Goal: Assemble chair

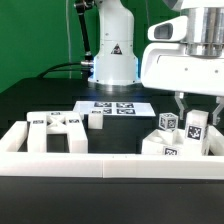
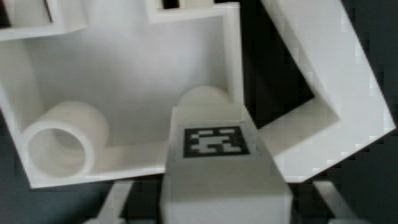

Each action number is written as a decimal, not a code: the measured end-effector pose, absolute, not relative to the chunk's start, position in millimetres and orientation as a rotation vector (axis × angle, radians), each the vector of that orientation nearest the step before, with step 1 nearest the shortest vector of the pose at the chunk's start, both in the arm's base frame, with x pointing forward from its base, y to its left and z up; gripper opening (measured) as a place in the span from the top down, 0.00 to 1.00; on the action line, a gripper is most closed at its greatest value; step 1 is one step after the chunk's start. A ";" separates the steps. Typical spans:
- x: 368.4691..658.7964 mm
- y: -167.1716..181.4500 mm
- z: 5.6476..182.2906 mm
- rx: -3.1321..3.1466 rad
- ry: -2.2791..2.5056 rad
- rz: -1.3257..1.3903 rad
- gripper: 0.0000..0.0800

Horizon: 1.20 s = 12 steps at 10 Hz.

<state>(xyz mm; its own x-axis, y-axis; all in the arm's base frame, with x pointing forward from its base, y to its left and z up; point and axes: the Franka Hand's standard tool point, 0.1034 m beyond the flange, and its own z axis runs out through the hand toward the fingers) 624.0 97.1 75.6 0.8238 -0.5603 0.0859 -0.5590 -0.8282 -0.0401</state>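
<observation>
Black desk (image 1: 40, 100) carries the white border rail (image 1: 110, 162) and, inside it, the chair (image 1: 170, 142) in loose parts: a broad flat piece (image 1: 55, 130) at the exterior view's left, blocky pieces at its right, where my jaws grip a tagged leg (image 2: 217, 140)

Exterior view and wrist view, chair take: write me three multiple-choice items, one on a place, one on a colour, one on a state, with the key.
1. Where does the marker board lie?
A. flat, in front of the robot base
B. on top of a chair part
C. in the gripper's grasp

2. What colour are the chair parts?
A. red
B. white
C. green

3. The gripper is:
A. wide open, holding nothing
B. out of view
C. closed on a tagged chair piece

Key: 1 A, it lies flat before the base; 2 B, every part is matte white; 3 C, the wrist view shows the piece clamped.
</observation>
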 end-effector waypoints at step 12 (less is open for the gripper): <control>623.4 88.8 103.9 -3.005 0.840 -0.163 0.19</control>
